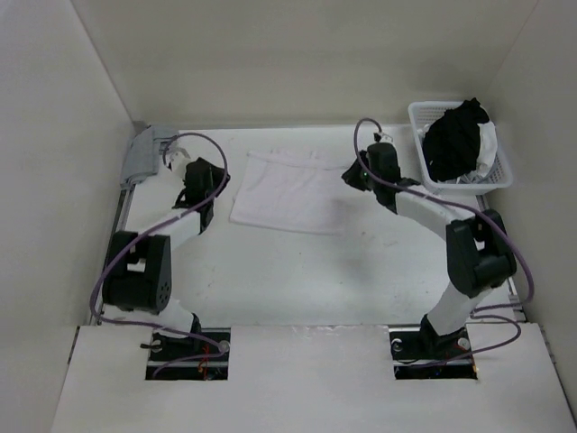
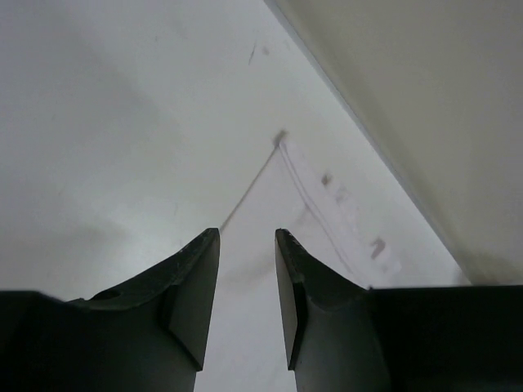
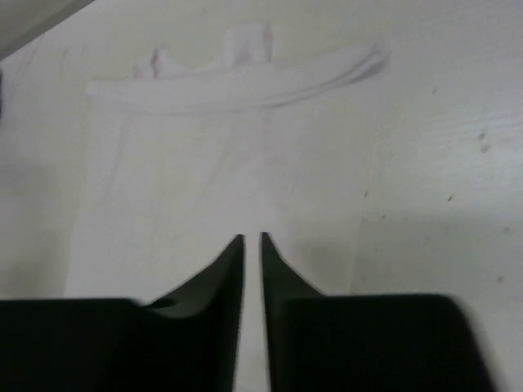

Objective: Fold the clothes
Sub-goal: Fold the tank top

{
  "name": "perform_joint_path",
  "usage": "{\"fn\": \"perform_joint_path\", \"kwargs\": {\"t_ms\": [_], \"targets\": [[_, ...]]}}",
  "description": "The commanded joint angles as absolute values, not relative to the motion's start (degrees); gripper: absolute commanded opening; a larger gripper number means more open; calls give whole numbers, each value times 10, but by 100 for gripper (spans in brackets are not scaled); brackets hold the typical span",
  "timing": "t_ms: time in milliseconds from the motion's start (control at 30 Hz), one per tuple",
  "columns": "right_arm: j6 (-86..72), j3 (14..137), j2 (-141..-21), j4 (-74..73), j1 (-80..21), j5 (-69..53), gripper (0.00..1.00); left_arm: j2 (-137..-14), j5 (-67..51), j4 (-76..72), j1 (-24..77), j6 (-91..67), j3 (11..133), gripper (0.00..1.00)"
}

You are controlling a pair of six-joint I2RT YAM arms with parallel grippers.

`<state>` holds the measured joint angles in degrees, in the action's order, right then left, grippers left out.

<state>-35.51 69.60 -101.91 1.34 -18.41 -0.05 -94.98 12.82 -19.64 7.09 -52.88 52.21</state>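
Clothes [image 1: 288, 191]: white, plain, flat rectangle, one edge rolled thick. Left claw [image 2: 247, 233] apart; right claw [image 3: 252, 237] slightly apart.

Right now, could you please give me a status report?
Left claw open, empty. Right claw slightly parted over white garment. Garment lies flat. Basket apart, far right.

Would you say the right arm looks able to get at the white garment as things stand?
Probably yes: the right gripper hangs right at the edge of the white garment, jaws slightly apart, and nothing lies in the way.
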Motion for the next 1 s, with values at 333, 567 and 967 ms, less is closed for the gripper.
{"fn": "perform_joint_path", "kwargs": {"t_ms": [333,567,967], "targets": [[-453,324,-807,197,-295,75,43,-794,23,-211,80,-505,258,49],[-459,318,-850,218,-295,69,50,-845,-8,-243,67,-521,259,52],[-479,325,-883,240,-290,45,52,-901,2,-270,65,-554,283,19]]}}
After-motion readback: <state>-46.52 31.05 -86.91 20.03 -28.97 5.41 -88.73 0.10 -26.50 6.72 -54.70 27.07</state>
